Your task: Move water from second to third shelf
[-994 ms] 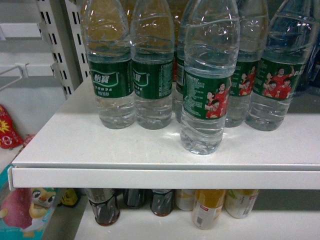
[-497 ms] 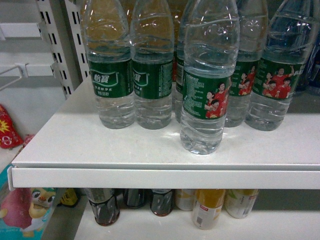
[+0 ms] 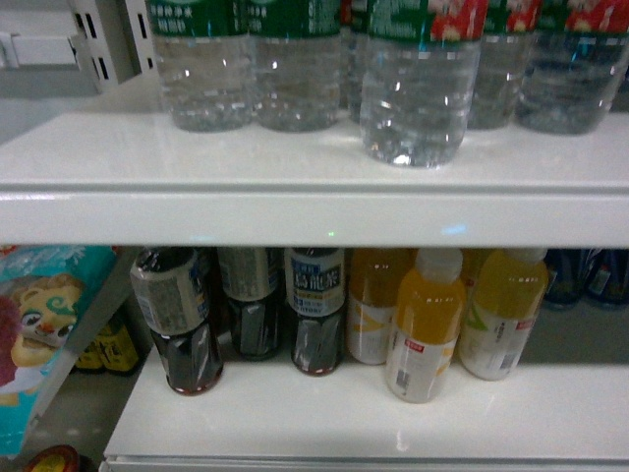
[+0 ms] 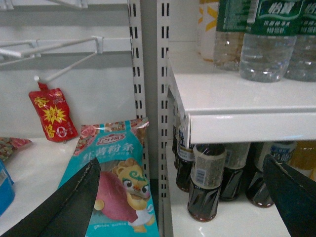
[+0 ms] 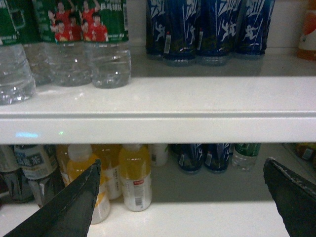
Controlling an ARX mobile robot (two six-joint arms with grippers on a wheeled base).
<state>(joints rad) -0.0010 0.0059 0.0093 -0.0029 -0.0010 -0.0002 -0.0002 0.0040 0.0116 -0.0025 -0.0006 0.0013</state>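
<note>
Several clear water bottles with green labels stand on the upper white shelf (image 3: 314, 216); one water bottle (image 3: 418, 93) stands in front of the row near the shelf edge. The same water shows in the left wrist view (image 4: 266, 44) and the right wrist view (image 5: 103, 49). Neither gripper appears in the head view. My left gripper (image 4: 180, 163) is open below the shelf edge, level with the lower shelf, holding nothing. My right gripper (image 5: 181, 163) is open too, facing the lower shelf (image 5: 197, 212), nothing between its fingers.
On the lower shelf (image 3: 344, 413) stand dark drink bottles (image 3: 182, 324) and yellow juice bottles (image 3: 423, 334). Blue bottles (image 5: 207, 29) sit right of the water. A teal snack bag (image 4: 118, 173), a red pouch (image 4: 52, 113) and a slotted upright (image 4: 148, 74) lie to the left.
The head view has dropped: the water bottles now sit at the top of the frame and the lower shelf with dark and yellow bottles fills the middle. No bottle has moved.
</note>
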